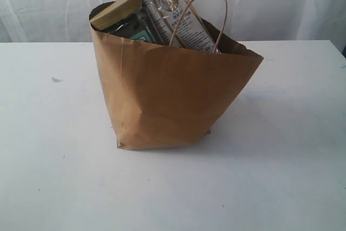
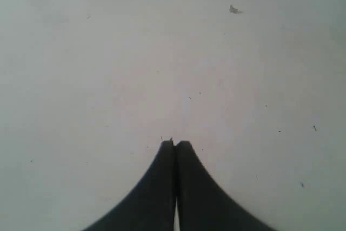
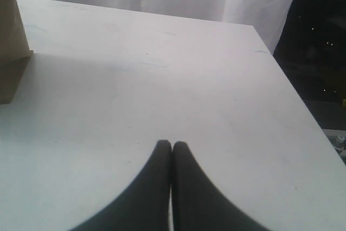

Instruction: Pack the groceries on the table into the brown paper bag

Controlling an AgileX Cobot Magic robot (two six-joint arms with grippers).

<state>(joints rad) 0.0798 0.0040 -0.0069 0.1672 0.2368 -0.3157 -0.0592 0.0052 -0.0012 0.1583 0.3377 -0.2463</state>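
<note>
**Tool state.** The left gripper (image 2: 175, 143) has its two dark fingers pressed together, nothing between them. The right gripper (image 3: 172, 144) is likewise closed and empty. Neither arm appears in the exterior view.

**Position of task items.** The tall kraft-brown paper bag (image 1: 173, 101) stands near the middle of the large flat white table (image 1: 54, 187), mouth up, its sides splaying wider toward the top. A tan-lidded jar (image 1: 116, 10) and a long dark-blue and beige packet (image 1: 178, 17) protrude from the mouth. The packet's long axis runs upward at a slant, beside a twisted paper loop handle (image 1: 213, 4). Deeper contents are hidden. No grocery shows on the tabletop in any view.

**Governing relation.** The right wrist view catches one lower corner of the bag at its margin; the left wrist view shows only bare tabletop and a small dark grey mark. The right arm is therefore judged the nearer to the bag. Packing appears complete.

**Surface and room.** The table is matte, with faint marks. A white curtain (image 1: 43, 4) hangs behind it.
</note>
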